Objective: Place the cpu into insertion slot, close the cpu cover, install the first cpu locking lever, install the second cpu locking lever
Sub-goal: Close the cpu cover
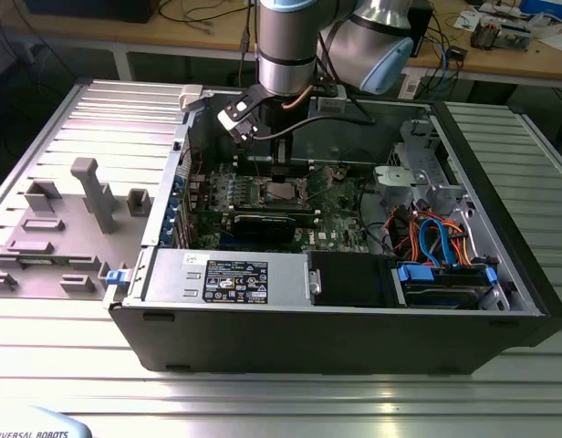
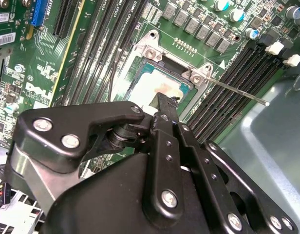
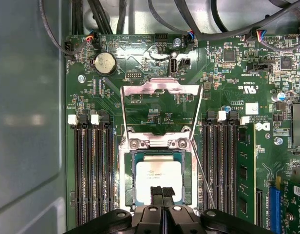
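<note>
One cpu (image 3: 157, 171) flat in the insertion slot (image 3: 127, 175), cpu cover (image 3: 159, 89) open, pincer (image 3: 162, 189) closed tight, empty, above it.

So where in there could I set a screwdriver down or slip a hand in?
Bare room: the ribbed table strip in front of the case, and the plain grey panel beside the memory slots. Crowded: around the cpu, where the gripper hangs with the cpu cover raised, and the cables by the drive bays.
</note>
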Controlling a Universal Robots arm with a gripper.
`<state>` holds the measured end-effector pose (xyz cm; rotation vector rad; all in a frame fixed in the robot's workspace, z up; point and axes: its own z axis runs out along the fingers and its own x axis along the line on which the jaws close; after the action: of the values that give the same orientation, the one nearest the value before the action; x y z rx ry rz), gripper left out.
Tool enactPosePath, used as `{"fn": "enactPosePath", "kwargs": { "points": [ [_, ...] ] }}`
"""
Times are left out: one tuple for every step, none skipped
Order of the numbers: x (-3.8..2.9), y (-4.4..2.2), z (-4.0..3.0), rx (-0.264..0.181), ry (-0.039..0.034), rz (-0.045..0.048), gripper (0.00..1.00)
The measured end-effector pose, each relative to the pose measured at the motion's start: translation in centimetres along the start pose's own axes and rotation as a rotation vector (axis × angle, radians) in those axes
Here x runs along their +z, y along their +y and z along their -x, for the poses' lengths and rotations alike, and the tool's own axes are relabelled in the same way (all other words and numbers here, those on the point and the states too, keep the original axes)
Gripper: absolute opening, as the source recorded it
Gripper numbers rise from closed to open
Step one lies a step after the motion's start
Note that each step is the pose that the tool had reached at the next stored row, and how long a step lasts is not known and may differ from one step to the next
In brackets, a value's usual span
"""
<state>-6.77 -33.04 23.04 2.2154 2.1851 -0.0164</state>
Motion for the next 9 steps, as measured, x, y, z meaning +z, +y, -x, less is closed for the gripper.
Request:
{"fn": "enactPosePath", "kwargs": {
  "points": [
    [-0.13,0.00,0.01,0.000,0.0001,0.0000,0.11],
    [-0.32,0.00,0.01,-0.003,0.0001,0.0001,0.11],
    [-0.40,0.01,0.01,-0.010,0.0001,0.0003,0.11],
    [-0.44,0.01,0.01,-0.019,0.0004,0.0006,0.11],
    [-0.50,0.01,0.01,-0.023,0.0003,0.0007,0.11],
    [-0.55,0.01,0.01,-0.024,0.0003,0.0007,0.11],
    [-0.71,0.01,0.02,-0.024,0.0003,0.0007,0.11],
    [-0.86,0.01,0.02,-0.024,0.0003,0.0007,0.11],
    [-0.97,0.01,0.03,-0.024,0.0002,0.0007,0.11]
  ]
}}
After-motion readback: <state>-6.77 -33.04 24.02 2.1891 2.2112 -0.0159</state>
